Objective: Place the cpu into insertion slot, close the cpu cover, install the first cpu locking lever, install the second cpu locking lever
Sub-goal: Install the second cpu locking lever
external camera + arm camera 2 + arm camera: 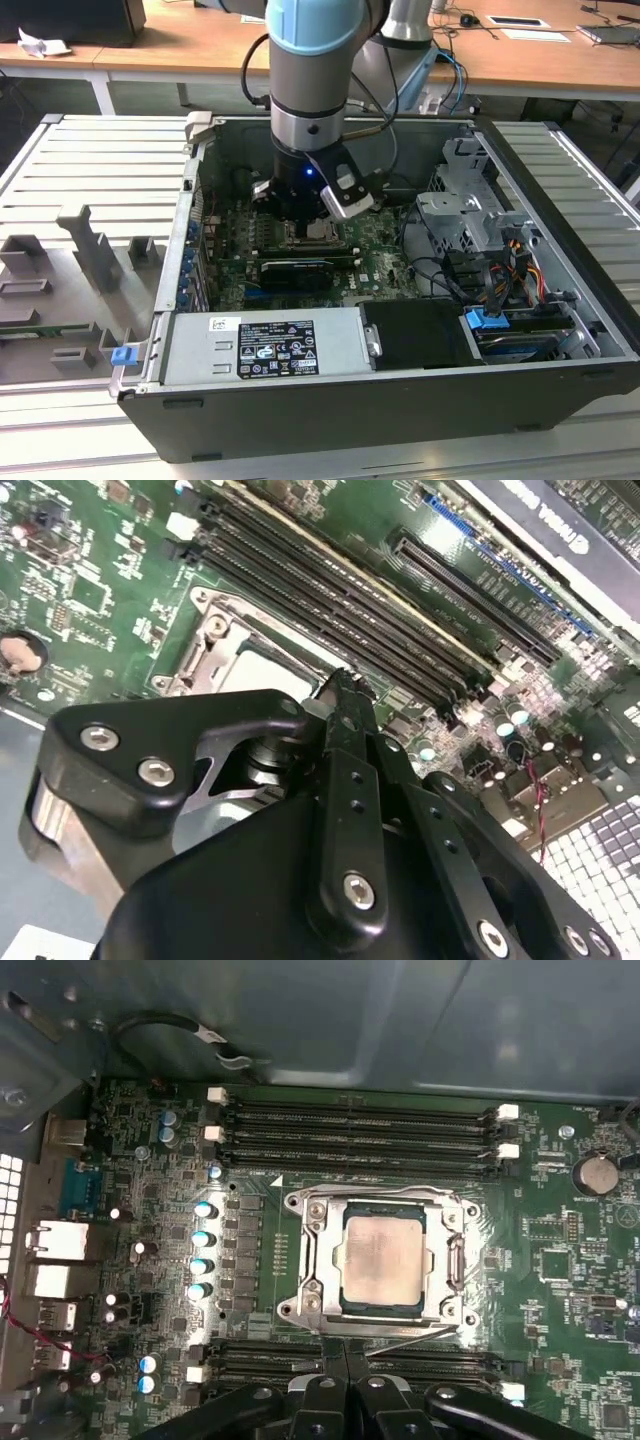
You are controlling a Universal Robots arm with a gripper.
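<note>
Exterior view: open computer case lying on a slatted metal table, wooden desks behind. Arm reaches down into the case; gripper hangs low over the motherboard, just above the socket near the board's rear edge. Silver power supply with a label along the case's front edge; drive cage and coloured cables toward the exterior view's right; grey fixture blocks on the table toward the exterior view's left. Second wrist view: black gripper body and linkage in the foreground, one finger ending just above the socket's metal frame; memory slots run diagonally beyond it. First wrist view: cpu, silvery-grey, seated flat in the socket at the middle of the board, with the cpu cover lying down around it as a frame, chip showing through its square opening. A thin lever rod runs along the socket edge nearest the fingers. Fingertips are pressed together, holding nothing, just beside that edge. Memory slots flank the socket on two sides.
</note>
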